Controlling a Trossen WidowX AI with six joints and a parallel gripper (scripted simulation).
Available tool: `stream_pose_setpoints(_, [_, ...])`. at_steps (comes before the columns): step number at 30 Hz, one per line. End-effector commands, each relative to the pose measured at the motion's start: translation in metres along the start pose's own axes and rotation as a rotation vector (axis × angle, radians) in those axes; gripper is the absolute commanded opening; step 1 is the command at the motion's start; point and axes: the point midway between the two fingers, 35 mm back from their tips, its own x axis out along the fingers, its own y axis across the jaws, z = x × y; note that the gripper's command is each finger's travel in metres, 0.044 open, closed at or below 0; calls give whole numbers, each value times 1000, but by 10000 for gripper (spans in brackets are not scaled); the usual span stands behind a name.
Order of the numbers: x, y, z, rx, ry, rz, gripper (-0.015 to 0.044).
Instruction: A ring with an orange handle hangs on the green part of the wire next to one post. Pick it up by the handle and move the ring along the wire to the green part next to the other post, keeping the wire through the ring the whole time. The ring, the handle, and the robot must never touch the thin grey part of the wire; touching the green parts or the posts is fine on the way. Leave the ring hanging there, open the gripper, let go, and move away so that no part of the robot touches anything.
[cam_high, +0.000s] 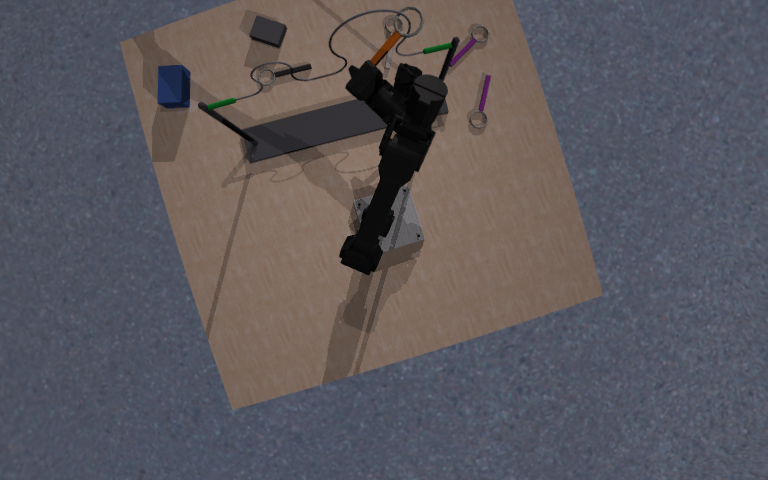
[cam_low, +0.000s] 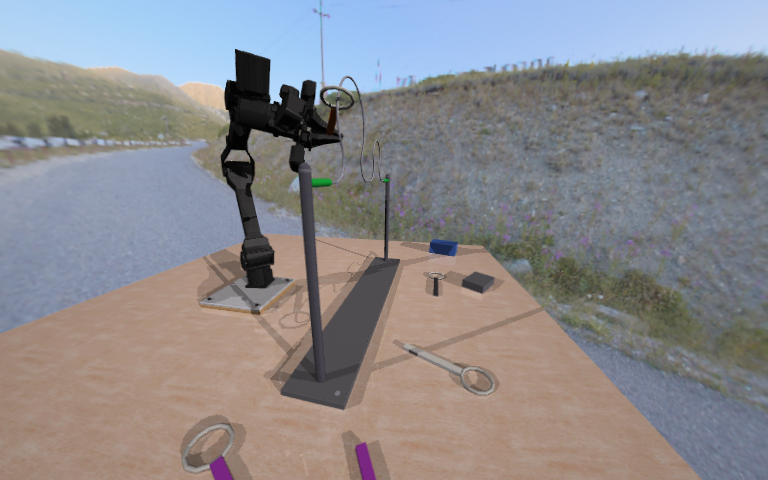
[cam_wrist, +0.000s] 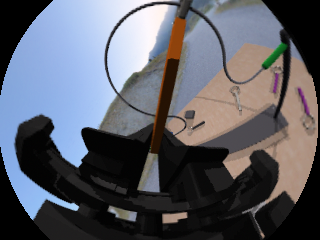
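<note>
My gripper (cam_high: 369, 63) (cam_low: 333, 133) (cam_wrist: 156, 127) is shut on the lower end of the orange handle (cam_high: 386, 47) (cam_low: 331, 120) (cam_wrist: 166, 90). The ring (cam_high: 422, 22) sits above the fingers, tilted near flat in the exterior view. It surrounds the steep side of the tall loop of grey wire (cam_high: 330, 42) (cam_low: 363, 113) (cam_wrist: 106, 60), beyond the near green part (cam_high: 437, 48) (cam_low: 321, 182) (cam_wrist: 274, 56). Any small gap between ring and wire is too fine to judge. The other green part (cam_high: 221, 104) (cam_low: 386, 180) is by the far post (cam_high: 229, 125) (cam_low: 386, 220).
The near post (cam_low: 311, 271) stands close to the arm. The dark base (cam_high: 317, 127) (cam_low: 351, 333) lies below. A blue block (cam_high: 172, 87) (cam_low: 443, 247), a dark block (cam_high: 268, 31) (cam_low: 478, 282) and several loose rings with handles lie on the table.
</note>
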Motion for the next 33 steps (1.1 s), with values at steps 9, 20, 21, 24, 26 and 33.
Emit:
stream_pose_setpoints(9, [1,-5,1,-134,-7,-86,-150])
stream_pose_setpoints(20, [1,-10,2,-251,-15,-164,-150])
stream_pose_setpoints(21, [1,-11,2,-262,-16,-171,-150])
stream_pose_setpoints(24, [0,-12,3,-294,-19,-192,-150])
stream_pose_setpoints(26, [0,-13,3,-324,-21,-212,-150])
stream_pose_setpoints(33, [0,-16,4,-399,-28,-261,-150])
